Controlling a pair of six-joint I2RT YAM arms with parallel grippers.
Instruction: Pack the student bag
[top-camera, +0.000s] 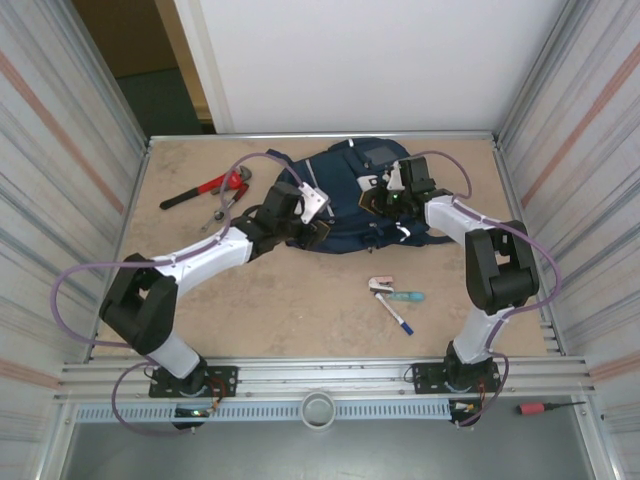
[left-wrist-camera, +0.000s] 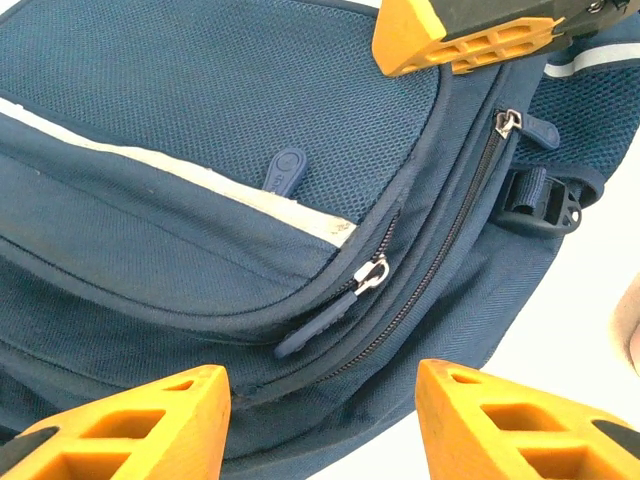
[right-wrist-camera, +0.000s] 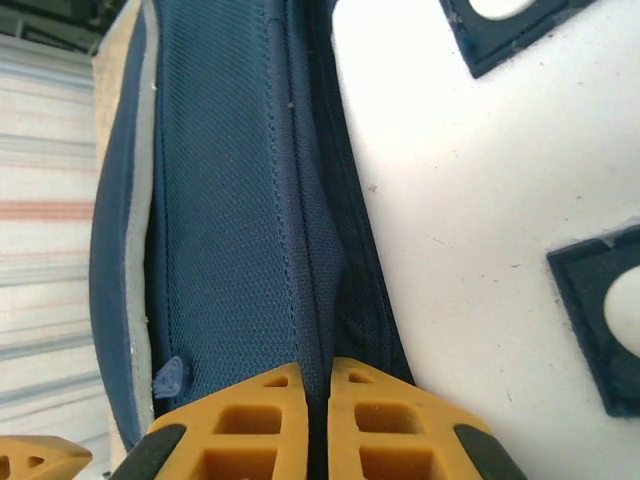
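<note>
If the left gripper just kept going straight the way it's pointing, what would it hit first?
The student bag. The open left gripper points at its front, near the silver zipper pull. Nothing shows in between, though how far off the fabric lies is unclear.

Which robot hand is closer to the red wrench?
Left. The left gripper is open over the student bag, on the side toward the red wrench; the right gripper pinches the bag farther right.
</note>
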